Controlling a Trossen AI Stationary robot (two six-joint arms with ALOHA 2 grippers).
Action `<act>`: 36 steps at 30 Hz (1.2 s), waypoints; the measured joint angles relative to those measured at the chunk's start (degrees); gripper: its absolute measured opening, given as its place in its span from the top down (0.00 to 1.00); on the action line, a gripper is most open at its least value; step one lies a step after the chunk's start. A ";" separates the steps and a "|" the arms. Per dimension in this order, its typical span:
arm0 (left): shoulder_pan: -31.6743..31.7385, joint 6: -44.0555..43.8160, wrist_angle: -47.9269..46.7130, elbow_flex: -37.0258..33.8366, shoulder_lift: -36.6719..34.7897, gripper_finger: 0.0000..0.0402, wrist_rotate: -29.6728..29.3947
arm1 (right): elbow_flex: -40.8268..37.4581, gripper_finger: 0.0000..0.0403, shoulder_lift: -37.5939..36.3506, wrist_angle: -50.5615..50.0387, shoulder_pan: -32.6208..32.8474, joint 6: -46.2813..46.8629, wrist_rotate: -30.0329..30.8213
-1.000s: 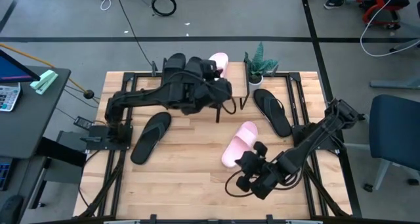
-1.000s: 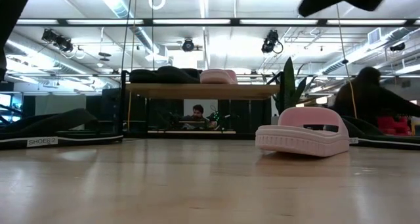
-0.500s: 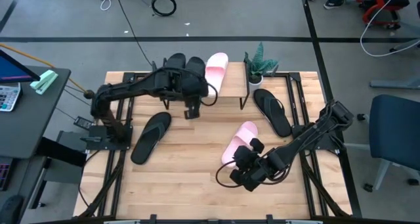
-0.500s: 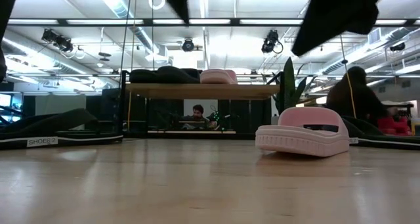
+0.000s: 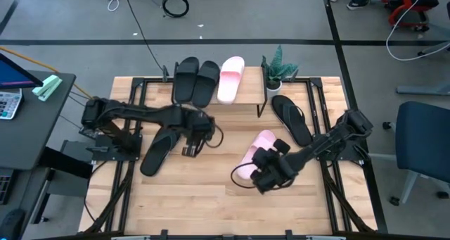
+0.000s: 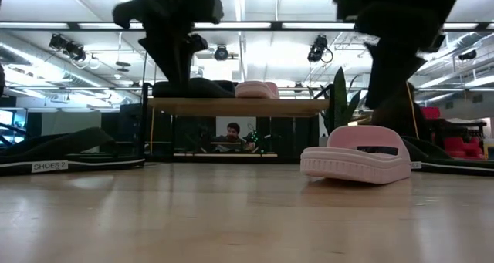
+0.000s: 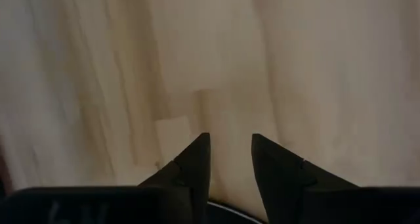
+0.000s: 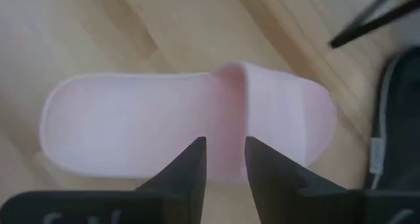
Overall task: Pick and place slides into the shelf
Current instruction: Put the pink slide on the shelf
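Observation:
Two black slides [image 5: 195, 81] and a pale pink slide [image 5: 230, 78] lie on the shelf [image 5: 253, 87] at the table's far side. A second pink slide [image 5: 257, 150] rests sole down on the tabletop, right of centre. My right gripper [image 5: 259, 168] hovers over it, open, with its fingers above the footbed beside the band [image 8: 275, 112]. One black flip-flop [image 5: 160, 147] lies flat at the left, another [image 5: 292, 119] at the right. My left gripper [image 5: 191, 144] stands open over bare wood [image 7: 230, 66], just right of the left flip-flop.
A small potted plant [image 5: 274, 70] stands by the shelf's right end. Black frame bars run along the table's left and right edges. Bare wood spreads across the near half of the table [image 5: 204, 198]. A person [image 6: 231, 132] sits in the room behind the shelf.
My left gripper has drawn back from the shelf toward the table's near edge and come down beside the left flip-flop; the black slides stay on the shelf. My right gripper has moved a little toward the far edge, over the pink slide on the table.

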 joint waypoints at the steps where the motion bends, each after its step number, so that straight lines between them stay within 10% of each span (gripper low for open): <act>1: -0.75 0.02 0.21 0.01 -0.13 0.72 0.05 | 0.00 0.71 0.34 0.79 -0.68 -1.67 -1.16; 26: -5.47 -5.29 -1.33 0.05 -0.18 0.72 -0.03 | -0.02 0.68 5.50 -5.67 -11.03 -10.53 0.95; 36: -5.44 -11.00 -5.20 0.13 -0.18 0.70 -0.03 | -0.13 0.87 5.50 -5.96 -14.02 -10.63 1.05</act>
